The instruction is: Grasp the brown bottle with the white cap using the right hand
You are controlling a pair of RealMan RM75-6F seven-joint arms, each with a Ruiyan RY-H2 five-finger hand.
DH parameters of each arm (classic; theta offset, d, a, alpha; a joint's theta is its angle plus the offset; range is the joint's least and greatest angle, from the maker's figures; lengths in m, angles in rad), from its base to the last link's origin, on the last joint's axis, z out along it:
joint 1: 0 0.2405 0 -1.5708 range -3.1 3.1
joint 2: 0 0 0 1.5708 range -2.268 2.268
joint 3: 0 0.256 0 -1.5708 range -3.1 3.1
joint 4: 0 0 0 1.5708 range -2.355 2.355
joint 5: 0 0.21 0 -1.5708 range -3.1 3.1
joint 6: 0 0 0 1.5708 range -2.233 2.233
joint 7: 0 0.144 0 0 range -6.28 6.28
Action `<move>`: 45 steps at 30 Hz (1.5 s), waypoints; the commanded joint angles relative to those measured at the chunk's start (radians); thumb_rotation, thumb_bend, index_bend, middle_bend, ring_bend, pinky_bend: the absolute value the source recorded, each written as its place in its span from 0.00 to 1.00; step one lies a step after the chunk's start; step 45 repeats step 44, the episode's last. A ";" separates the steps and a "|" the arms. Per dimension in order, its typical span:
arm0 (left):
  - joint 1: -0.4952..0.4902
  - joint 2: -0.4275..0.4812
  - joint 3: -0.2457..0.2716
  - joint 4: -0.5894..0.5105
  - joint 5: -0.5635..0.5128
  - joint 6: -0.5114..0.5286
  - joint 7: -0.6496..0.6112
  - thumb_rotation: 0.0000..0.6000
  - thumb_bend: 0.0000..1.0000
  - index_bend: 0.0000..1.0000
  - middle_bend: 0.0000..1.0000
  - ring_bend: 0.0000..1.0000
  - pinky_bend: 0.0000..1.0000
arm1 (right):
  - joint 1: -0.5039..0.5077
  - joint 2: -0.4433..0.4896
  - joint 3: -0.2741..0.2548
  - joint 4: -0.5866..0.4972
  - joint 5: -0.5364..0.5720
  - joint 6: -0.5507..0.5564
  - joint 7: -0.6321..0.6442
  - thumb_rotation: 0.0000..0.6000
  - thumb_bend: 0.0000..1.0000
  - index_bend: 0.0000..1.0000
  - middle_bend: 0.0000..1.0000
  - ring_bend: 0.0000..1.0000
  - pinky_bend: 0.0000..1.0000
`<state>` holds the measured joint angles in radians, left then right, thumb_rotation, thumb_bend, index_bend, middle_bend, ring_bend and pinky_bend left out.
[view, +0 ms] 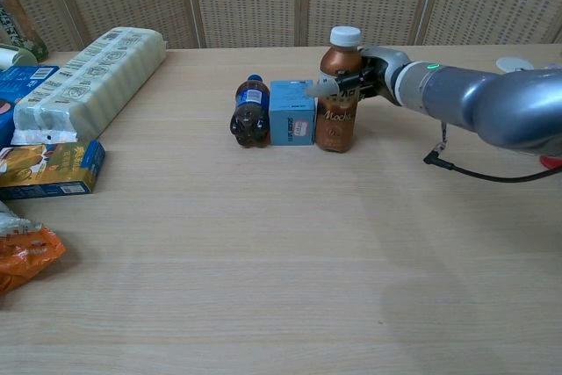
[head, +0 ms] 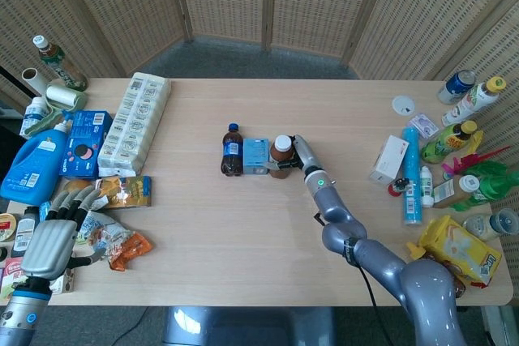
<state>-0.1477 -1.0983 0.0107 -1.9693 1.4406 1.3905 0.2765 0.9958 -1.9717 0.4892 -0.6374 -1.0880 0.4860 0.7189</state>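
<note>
The brown bottle with a white cap (view: 337, 98) (head: 281, 154) stands upright mid-table, just right of a small blue box (view: 291, 112). My right hand (view: 369, 77) (head: 297, 156) is wrapped around the bottle from its right side, with the thumb across the front of the label and the fingers behind it. The bottle still rests on the table. My left hand (head: 53, 237) hovers at the near left edge with fingers apart and nothing in it; the chest view does not show it.
A dark cola bottle (view: 251, 111) stands left of the blue box. A long white packet (view: 83, 81), blue boxes and snack packs fill the left side. Bottles, cartons and pouches (head: 442, 160) crowd the right edge. A black cable (view: 479, 169) trails from my right wrist.
</note>
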 commanded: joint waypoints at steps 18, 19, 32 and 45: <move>-0.018 -0.048 0.008 0.028 0.009 -0.044 -0.002 1.00 0.20 0.01 0.00 0.00 0.00 | -0.244 0.302 0.024 -0.502 -0.043 0.381 -0.091 1.00 0.14 0.81 1.00 0.71 0.68; -0.015 -0.049 0.012 0.027 0.017 -0.038 0.003 1.00 0.20 0.01 0.00 0.00 0.00 | -0.252 0.323 0.032 -0.543 -0.034 0.397 -0.111 1.00 0.14 0.81 1.00 0.71 0.68; 0.062 -0.026 0.079 0.023 0.122 0.057 -0.032 1.00 0.20 0.01 0.00 0.00 0.00 | -0.312 0.538 0.139 -0.983 0.023 0.531 -0.237 1.00 0.13 0.81 1.00 0.71 0.68; 0.071 -0.021 0.078 0.061 0.143 0.060 -0.095 1.00 0.21 0.01 0.00 0.00 0.00 | -0.303 0.576 0.134 -1.087 0.059 0.570 -0.294 1.00 0.13 0.81 1.00 0.71 0.68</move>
